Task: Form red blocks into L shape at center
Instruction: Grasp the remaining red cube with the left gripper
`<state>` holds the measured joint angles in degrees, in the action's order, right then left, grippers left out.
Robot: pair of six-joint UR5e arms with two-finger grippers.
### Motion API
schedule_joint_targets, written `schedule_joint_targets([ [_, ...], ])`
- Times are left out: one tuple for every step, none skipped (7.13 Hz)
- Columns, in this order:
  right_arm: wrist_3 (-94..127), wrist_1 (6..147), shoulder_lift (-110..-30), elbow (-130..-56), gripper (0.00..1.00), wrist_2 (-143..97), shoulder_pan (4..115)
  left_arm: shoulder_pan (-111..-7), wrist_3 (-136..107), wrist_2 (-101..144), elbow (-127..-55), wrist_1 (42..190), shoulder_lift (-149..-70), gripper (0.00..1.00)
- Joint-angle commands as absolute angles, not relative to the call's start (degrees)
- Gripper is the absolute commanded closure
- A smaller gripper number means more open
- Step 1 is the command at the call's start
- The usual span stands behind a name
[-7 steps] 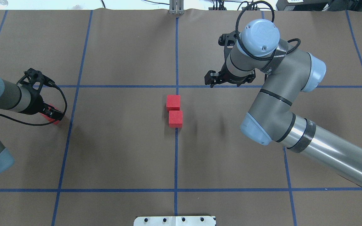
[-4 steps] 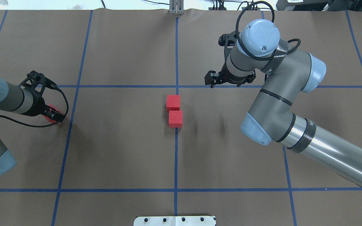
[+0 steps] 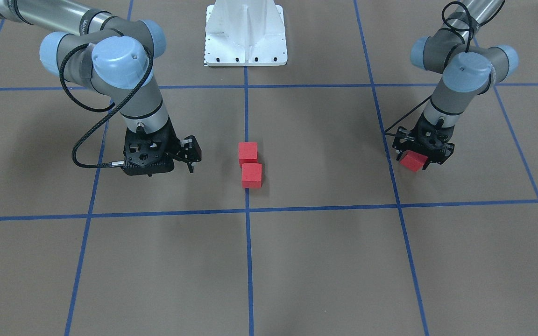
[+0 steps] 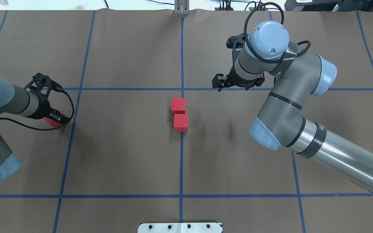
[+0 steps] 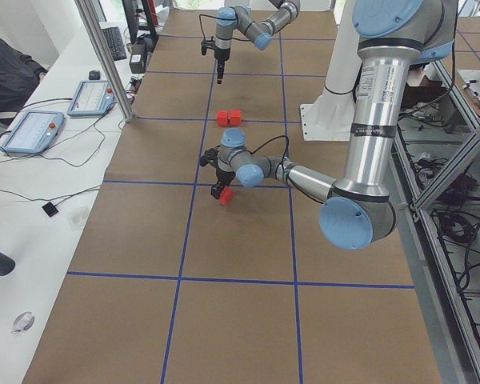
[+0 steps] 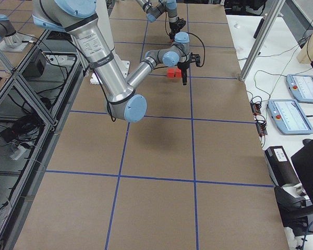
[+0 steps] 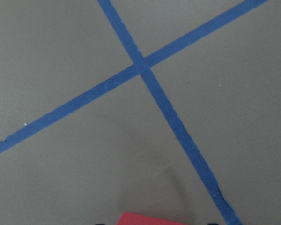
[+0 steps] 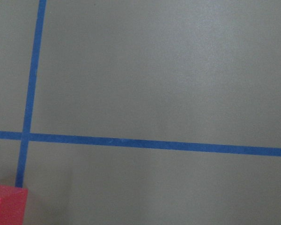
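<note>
Two red blocks (image 4: 178, 105) (image 4: 181, 122) lie touching at the center, on the central blue tape line, the nearer one shifted slightly right. They also show in the front view as red blocks (image 3: 248, 153) (image 3: 251, 175). A third red block (image 4: 52, 121) (image 3: 414, 161) is in my left gripper (image 4: 57, 119) (image 3: 421, 158), which is closing on it, far left of the pair and on the surface. My right gripper (image 4: 218, 82) (image 3: 192, 154) hangs open and empty, right of and beyond the pair. The right wrist view catches one block's corner (image 8: 7, 204).
The brown surface carries a blue tape grid (image 4: 181, 48). The white robot base plate (image 3: 245, 32) sits at the table's near edge. Benches with tablets (image 5: 32, 132) (image 6: 295, 114) flank the table ends.
My left gripper has come down a little around the red block. The right arm has barely moved.
</note>
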<state>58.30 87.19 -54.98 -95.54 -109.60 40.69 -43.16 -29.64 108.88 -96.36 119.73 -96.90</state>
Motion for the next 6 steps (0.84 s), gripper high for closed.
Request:
schedule_joint_targets([
  [58.36,87.19,-55.02,-95.54,0.02,-109.6,40.69,-43.24,-29.71,109.34,-97.29,119.1,-96.94,1.0],
  [58.36,87.19,-55.11,-95.54,0.02,-109.51,40.69,-43.24,-29.88,109.42,-97.64,118.92,-97.29,1.0],
  [58.36,87.19,-55.11,-95.54,0.02,-109.51,40.69,-43.59,-30.58,110.82,-98.78,117.09,-97.64,1.0],
  [58.27,87.19,-55.11,-95.54,0.02,-109.6,40.87,-44.38,-33.72,112.05,-99.49,114.11,-100.43,1.0],
  [58.18,87.19,-55.11,-95.54,0.02,-109.77,41.39,-44.21,-44.28,112.15,-100.28,108.6,-104.46,1.0],
  [56.53,87.19,-55.46,-95.54,0.02,-111.78,42.88,-44.12,-55.52,112.15,-101.68,99.41,-108.94,1.0],
])
